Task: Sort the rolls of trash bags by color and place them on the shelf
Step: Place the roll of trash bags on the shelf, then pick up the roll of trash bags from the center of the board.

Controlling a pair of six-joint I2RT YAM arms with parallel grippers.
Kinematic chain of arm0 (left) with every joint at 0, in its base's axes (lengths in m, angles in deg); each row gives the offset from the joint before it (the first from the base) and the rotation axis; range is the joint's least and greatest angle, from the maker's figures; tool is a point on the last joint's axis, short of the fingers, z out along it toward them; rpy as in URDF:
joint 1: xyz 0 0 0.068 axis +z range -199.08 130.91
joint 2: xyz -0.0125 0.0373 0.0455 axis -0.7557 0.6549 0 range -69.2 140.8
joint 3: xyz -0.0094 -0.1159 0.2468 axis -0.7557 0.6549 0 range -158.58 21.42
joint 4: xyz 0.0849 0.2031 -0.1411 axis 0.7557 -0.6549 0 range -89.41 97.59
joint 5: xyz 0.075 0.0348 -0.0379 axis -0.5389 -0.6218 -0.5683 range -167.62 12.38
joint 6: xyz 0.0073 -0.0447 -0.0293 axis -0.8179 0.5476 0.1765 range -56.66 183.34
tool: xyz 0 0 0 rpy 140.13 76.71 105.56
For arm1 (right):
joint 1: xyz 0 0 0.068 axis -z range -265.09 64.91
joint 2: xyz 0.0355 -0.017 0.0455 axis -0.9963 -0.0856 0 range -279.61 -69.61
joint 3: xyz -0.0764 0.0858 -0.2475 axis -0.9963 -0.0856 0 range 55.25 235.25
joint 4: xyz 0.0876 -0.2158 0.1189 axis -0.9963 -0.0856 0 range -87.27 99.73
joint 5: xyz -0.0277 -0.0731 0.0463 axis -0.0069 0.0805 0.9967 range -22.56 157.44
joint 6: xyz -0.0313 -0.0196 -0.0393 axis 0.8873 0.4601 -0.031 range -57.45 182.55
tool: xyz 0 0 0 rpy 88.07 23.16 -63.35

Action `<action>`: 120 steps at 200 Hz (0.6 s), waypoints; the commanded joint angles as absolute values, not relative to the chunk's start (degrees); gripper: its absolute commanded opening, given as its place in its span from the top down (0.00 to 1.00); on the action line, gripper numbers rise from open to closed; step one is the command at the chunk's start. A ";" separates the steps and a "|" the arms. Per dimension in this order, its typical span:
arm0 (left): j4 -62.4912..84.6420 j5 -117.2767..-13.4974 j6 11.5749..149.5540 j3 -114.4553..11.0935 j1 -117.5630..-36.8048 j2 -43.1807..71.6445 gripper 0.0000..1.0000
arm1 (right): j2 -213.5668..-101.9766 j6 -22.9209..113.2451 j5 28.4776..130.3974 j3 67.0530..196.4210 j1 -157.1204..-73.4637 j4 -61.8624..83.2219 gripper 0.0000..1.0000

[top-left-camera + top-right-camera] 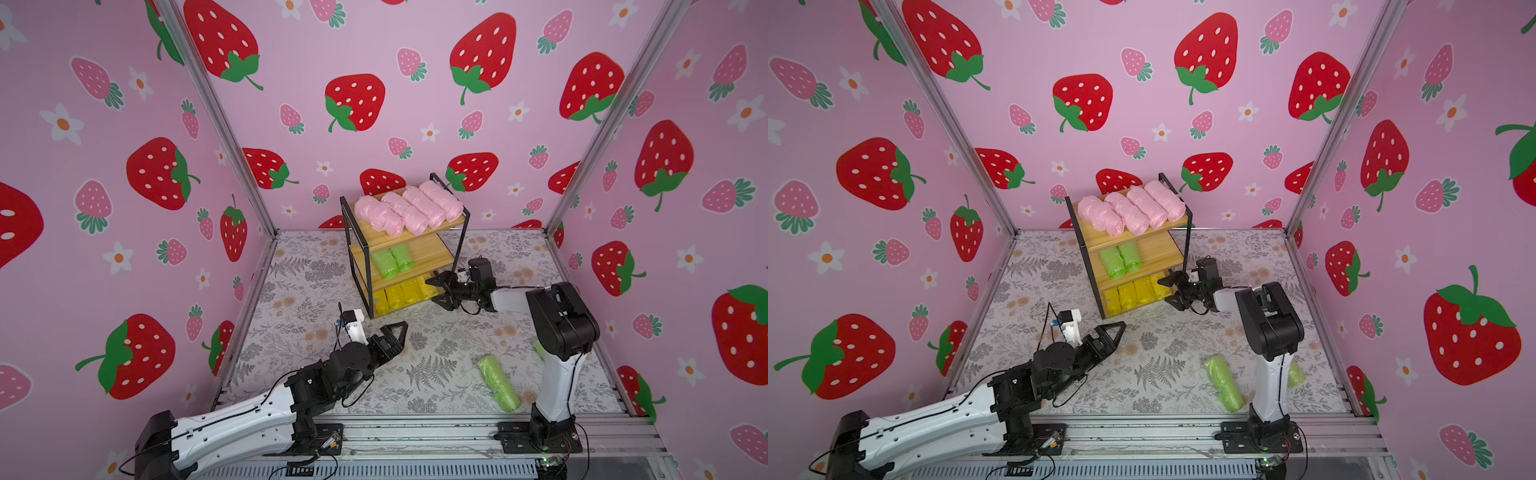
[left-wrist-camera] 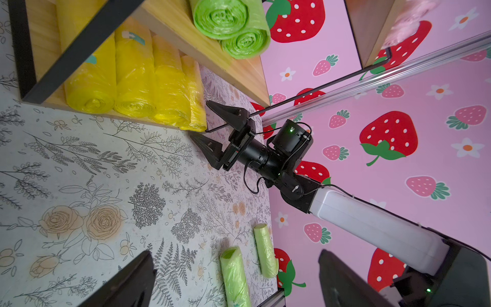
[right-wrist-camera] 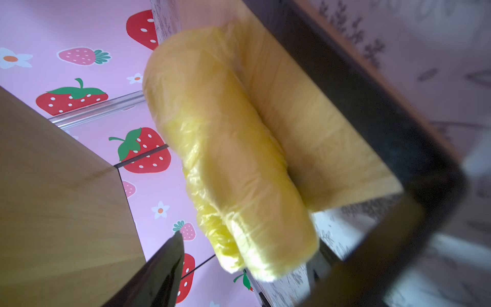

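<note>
Jaws spread, the right gripper [image 2: 199, 118] faces a crinkly yellow plastic roll [image 2: 195, 90] on the black-framed wooden shelf [image 2: 239, 71]. The left gripper [image 1: 397, 332] gapes empty. One teal sticker [image 2: 134, 37] is unreadable.

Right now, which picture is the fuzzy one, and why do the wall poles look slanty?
Right wrist view: fuzzy, because the yellow roll is very close and the shelf frame looks smeared. Both top views: sharp, but the poles lean outward, probably from a wide lens. Left wrist view: crisp on the yellow rolls, with soft, even light.
</note>
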State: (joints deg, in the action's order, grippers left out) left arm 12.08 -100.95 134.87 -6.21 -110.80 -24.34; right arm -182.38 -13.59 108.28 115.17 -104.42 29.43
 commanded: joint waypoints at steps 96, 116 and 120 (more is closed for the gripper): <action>8.49 -98.47 131.19 -11.31 -110.56 -23.32 0.00 | -165.93 16.20 100.86 117.49 -101.09 -14.57 0.13; 9.13 -97.89 131.33 -11.01 -110.61 -22.90 0.00 | -160.96 21.84 96.45 115.78 -101.00 -21.91 0.07; 9.30 -97.72 131.38 -10.93 -110.60 -22.75 0.00 | -159.88 22.68 95.74 115.18 -101.00 -22.94 0.05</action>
State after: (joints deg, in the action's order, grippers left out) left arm 9.70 -98.48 132.53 -8.92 -110.80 -22.81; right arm -165.09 11.98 102.49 116.15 -101.19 -8.01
